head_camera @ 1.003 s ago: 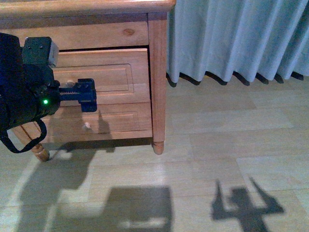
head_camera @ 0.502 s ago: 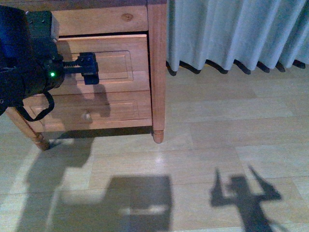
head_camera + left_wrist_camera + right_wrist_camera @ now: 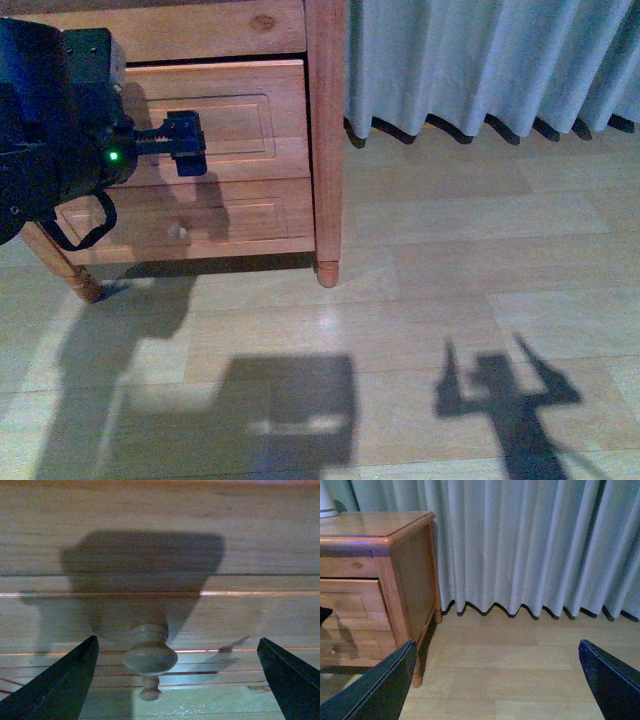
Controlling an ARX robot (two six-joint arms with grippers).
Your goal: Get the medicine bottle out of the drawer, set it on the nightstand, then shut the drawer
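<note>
Seen from the front, the left gripper (image 3: pixel 185 145) hangs just before the drawer (image 3: pixel 235 125), the upper of two in the nightstand (image 3: pixel 325 120). It points square at the panelled face. The right arm is out of sight here.

The left wrist view shows those jaws wide apart. The drawer's knob (image 3: pixel 150 654) sits straight ahead between them, a touch nearer one finger, and nothing is gripping it.

In the right wrist view the right gripper (image 3: pixel 496 642) is spread open too, well off to the side and facing the curtain (image 3: pixel 520 545).

The medicine bottle shows nowhere. I'd guess it lies inside the drawer, so the left arm is the one placed to pull.
</note>
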